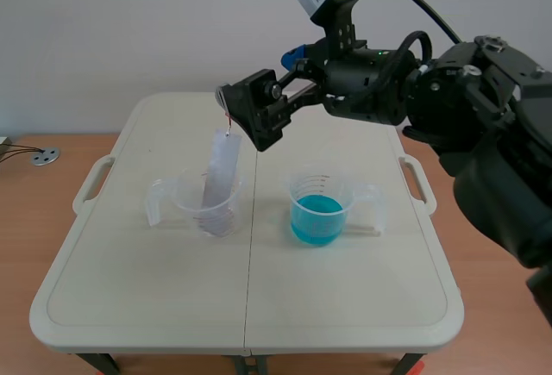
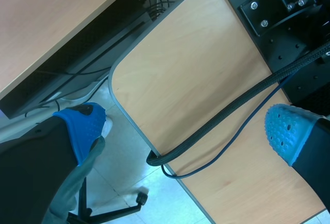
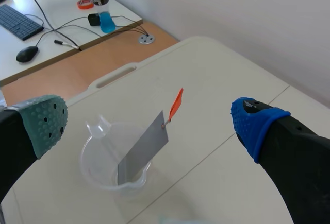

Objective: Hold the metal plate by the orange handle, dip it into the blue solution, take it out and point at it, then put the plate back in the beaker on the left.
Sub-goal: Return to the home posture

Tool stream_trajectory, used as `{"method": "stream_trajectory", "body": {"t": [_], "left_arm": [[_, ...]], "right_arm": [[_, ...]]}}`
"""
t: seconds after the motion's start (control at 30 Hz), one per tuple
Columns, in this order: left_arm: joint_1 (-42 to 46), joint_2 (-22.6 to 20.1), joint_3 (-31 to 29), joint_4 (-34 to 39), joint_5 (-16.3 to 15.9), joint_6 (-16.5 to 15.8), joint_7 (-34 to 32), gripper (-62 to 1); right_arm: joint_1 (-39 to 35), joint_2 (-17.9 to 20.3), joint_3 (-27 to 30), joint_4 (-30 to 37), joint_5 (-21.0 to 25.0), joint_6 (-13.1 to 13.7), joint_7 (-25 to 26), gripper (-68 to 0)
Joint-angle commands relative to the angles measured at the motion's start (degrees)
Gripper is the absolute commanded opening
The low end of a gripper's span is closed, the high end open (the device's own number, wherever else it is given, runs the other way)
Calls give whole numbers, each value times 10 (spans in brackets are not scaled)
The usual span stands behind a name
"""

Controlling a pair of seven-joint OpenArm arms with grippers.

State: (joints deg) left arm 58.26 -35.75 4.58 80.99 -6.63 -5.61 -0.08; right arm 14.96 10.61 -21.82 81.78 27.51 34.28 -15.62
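A grey metal plate (image 1: 221, 171) leans tilted in the clear beaker (image 1: 207, 209) on the left of the table, its orange handle (image 1: 228, 124) sticking up. My right gripper (image 1: 247, 117) hangs open beside the handle, not touching it. From the right wrist, the plate (image 3: 143, 149) and orange handle (image 3: 176, 104) lie ahead between the spread fingers of the right gripper (image 3: 149, 126), with the beaker (image 3: 101, 168) below. A second beaker with blue solution (image 1: 317, 213) stands to the right. My left gripper (image 2: 184, 131) is open over a wooden desk, off the table.
The white folding table (image 1: 172, 306) has carry handles at both sides. A wooden desk (image 2: 206, 90) with a black cable (image 2: 216, 121) lies under the left gripper, floor beyond its edge. A keyboard (image 3: 18, 22), mouse (image 3: 26, 53) and bottle (image 3: 102, 7) sit on a far desk.
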Motion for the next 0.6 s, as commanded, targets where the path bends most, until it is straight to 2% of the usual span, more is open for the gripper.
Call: {"method": "stream_trajectory", "body": {"t": [0.0, 0.03, 0.17, 0.37, 0.57], "left_arm": [[0, -3, -12, 7, 1, 0, -10, 14], [-5, -3, -20, 9, -2, 1, -16, 14], [-36, -3, -81, 37, -54, 21, -17, 14], [-81, -3, -154, 101, -53, 21, -36, 14], [-146, -3, -154, 167, -58, 19, -61, 14]], "right_arm": [[-16, 13, 10, 24, 6, 0, 3, -10], [-30, 21, 17, 40, 6, 0, 2, -10], [-89, 55, 50, 101, 6, 0, 3, -10], [-172, 104, 98, 160, 22, 2, 7, -10], [-257, 153, 141, 199, 42, 2, 53, -10]]}}
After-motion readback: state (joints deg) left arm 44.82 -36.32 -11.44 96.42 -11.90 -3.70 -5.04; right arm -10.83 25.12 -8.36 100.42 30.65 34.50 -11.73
